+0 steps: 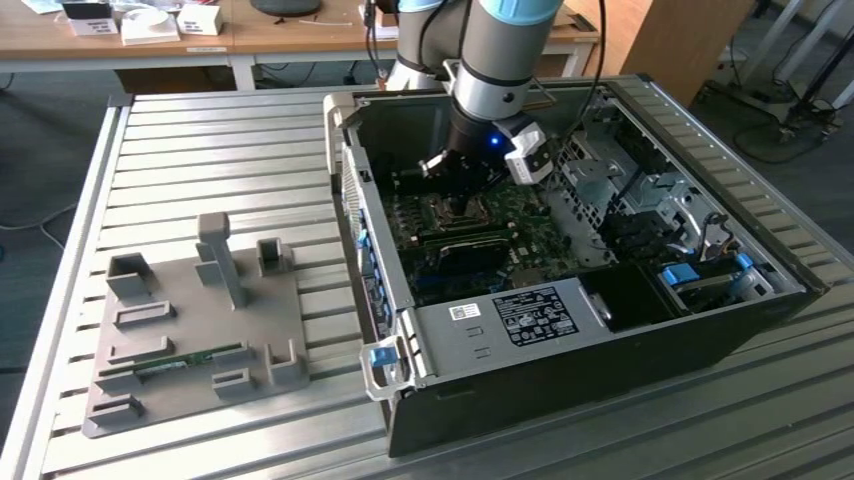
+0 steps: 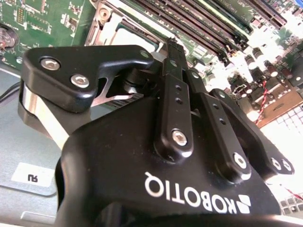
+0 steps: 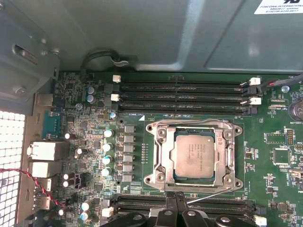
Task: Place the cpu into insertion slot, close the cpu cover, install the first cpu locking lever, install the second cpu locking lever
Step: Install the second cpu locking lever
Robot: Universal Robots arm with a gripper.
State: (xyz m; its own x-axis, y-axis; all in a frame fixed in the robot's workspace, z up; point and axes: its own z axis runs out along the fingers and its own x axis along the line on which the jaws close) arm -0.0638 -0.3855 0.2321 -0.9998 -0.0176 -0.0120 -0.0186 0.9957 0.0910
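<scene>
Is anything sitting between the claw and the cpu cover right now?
Nothing visible does. In the first wrist view the claw is at the edge of the cpu cover, which lies closed around the cpu. A thin wire lever runs along that edge right beside the fingertips.

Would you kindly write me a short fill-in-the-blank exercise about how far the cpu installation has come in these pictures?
1. The cpu sits in the ____ on the motherboard.
2. The cpu cover lies ____ over the cpu.
3. The hand hovers at the socket edge beside a thin metal ____.
4. The motherboard sits inside an open computer ____.

Missing words: insertion slot; closed; lever; case
</scene>
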